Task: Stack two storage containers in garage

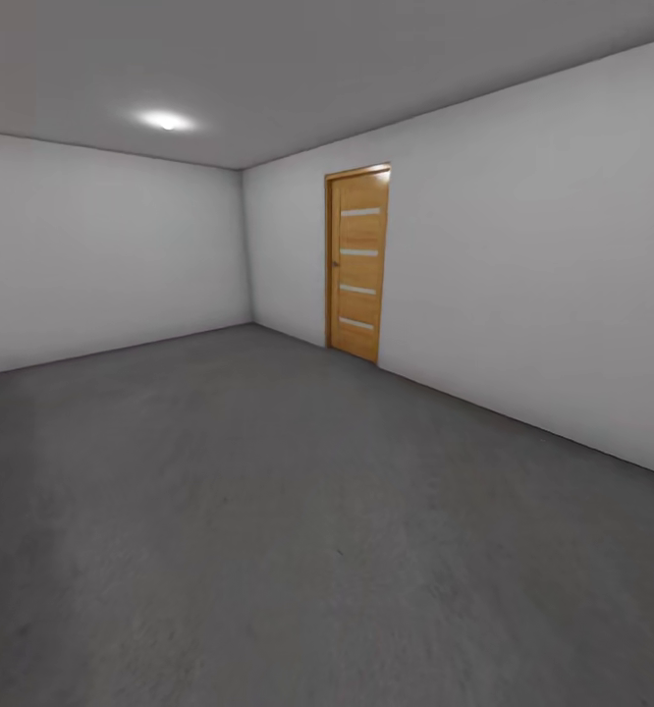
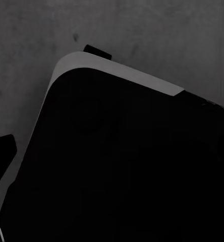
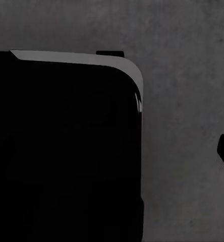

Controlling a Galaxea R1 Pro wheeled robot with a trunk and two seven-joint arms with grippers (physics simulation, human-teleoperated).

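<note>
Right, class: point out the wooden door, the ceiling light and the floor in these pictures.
wooden door [image 1: 358,263], head view, middle of the door panel.
ceiling light [image 1: 167,121], head view, centre of the glowing patch.
floor [image 1: 268,511], head view, bare dark grey stretch in front.

Bare garage: dark grey floor [image 1: 268,530], white walls [image 1: 523,255] (one wooden door [image 1: 357,263])

Black rounded body panel [image 2: 122,166] — pale grey rim.

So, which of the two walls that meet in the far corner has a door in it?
The right-hand wall: it holds the wooden door with four pale horizontal strips. The left-hand wall is plain grey-white.
</note>
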